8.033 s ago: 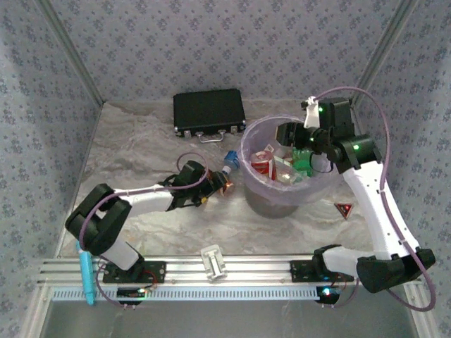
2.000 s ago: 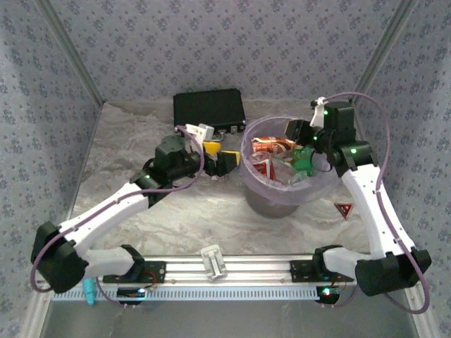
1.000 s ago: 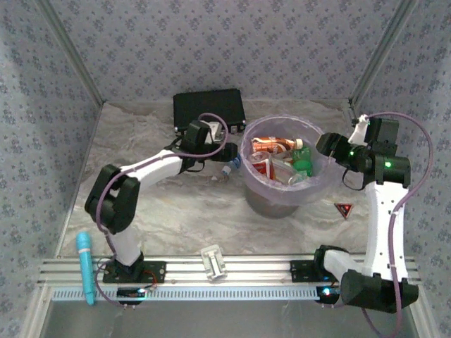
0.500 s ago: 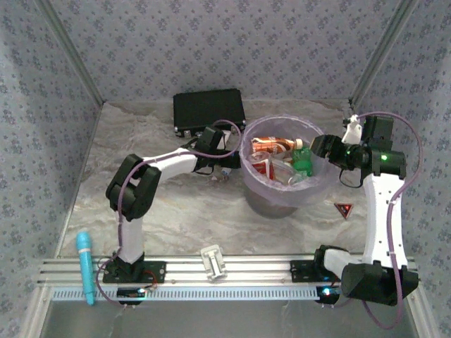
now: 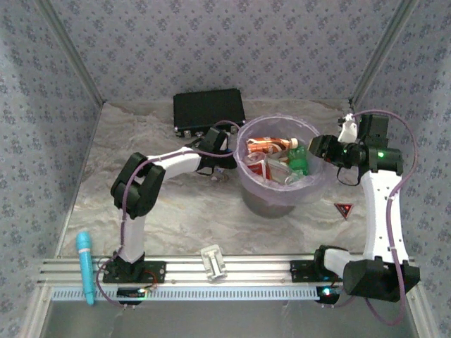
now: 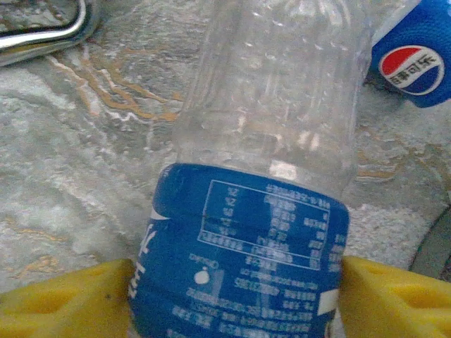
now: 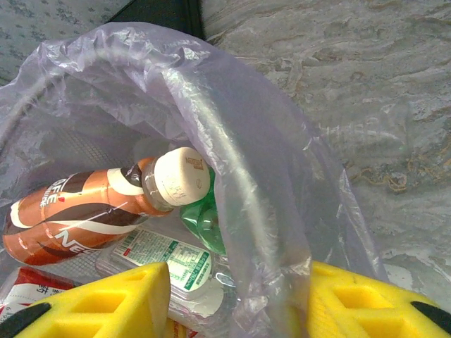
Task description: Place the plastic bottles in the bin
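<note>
A clear plastic bottle (image 6: 268, 127) with a blue label lies on the marble table, just left of the bin. My left gripper (image 6: 236, 299) is closing on its labelled part, one yellow finger (image 6: 63, 299) on each side. Beside it is a blue Pepsi-marked part of another bottle (image 6: 416, 63). The grey bin (image 5: 282, 201), lined with a lavender bag, holds several bottles: a brown one with a white cap (image 7: 77, 211), a green one (image 7: 204, 218) and a clear one (image 7: 162, 260). My right gripper (image 7: 236, 296) is open astride the bin's right rim (image 7: 232, 162), one finger inside and one outside.
A flat black case (image 5: 209, 111) lies behind the bin, its metal handle (image 6: 42, 32) close to the left gripper (image 5: 220, 163). A white clip block (image 5: 213, 260) and a cyan tool (image 5: 84, 264) rest on the front rail. A red triangle sticker (image 5: 344, 208) marks the table right of the bin.
The right gripper has moved right onto the bin's right rim, and the bin has shifted slightly left. The left arm has folded in and its gripper has settled by the bin.
</note>
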{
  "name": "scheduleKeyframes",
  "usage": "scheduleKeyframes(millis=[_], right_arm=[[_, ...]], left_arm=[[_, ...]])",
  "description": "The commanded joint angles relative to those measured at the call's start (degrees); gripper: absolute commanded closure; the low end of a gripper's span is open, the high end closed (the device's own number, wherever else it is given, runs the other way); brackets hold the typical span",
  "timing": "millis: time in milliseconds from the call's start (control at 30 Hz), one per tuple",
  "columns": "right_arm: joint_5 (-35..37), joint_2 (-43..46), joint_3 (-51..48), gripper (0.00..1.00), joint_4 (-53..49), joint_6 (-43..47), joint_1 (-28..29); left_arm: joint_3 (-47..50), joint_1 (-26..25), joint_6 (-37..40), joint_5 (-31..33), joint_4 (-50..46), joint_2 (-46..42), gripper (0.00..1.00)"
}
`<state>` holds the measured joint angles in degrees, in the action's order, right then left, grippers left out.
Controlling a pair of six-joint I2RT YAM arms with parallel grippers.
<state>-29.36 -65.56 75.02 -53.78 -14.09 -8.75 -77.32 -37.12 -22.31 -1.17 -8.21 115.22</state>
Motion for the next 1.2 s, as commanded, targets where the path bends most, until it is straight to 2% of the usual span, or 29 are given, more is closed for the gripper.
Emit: scheduleKeyframes(millis=[0, 267, 400, 667, 933, 1033, 1167], right_arm=[[-2.72, -0.84, 0.51, 0.51, -0.72, 0.40, 1.69], [-0.56, -3.57, 2.92, 0.55, 0.92, -1.43, 8.64], [1.08, -6.08, 4.26, 0.55, 3.09, -3.29, 15.17], [3.75, -15.11, 10.03, 0.56, 9.52, -8.50, 27.76], [5.74, -25.88, 17.86, 0.56, 16.37, -12.19, 38.14], [5.44, -29.59, 22.17, 0.55, 16.41, -11.87, 40.20], [4.59, -32.63, 26.81, 0.53, 15.54, -10.95, 41.19]], left_arm=[[0.59, 0.57, -0.05, 2.79, -1.24, -0.36, 0.33], [10.21, 5.27, -1.66, 4.70, 1.35, -10.10, 0.41], [16.70, 8.94, -2.38, 7.18, 0.92, -18.36, 0.42], [24.61, 19.12, -2.38, 10.26, -9.18, -39.17, 0.42], [23.08, 31.34, -0.18, 8.56, -24.68, -56.85, 0.44], [20.29, 33.23, 0.90, 7.69, -29.28, -59.42, 0.44], [15.56, 33.28, 1.64, 6.43, -34.42, -60.28, 0.44]])
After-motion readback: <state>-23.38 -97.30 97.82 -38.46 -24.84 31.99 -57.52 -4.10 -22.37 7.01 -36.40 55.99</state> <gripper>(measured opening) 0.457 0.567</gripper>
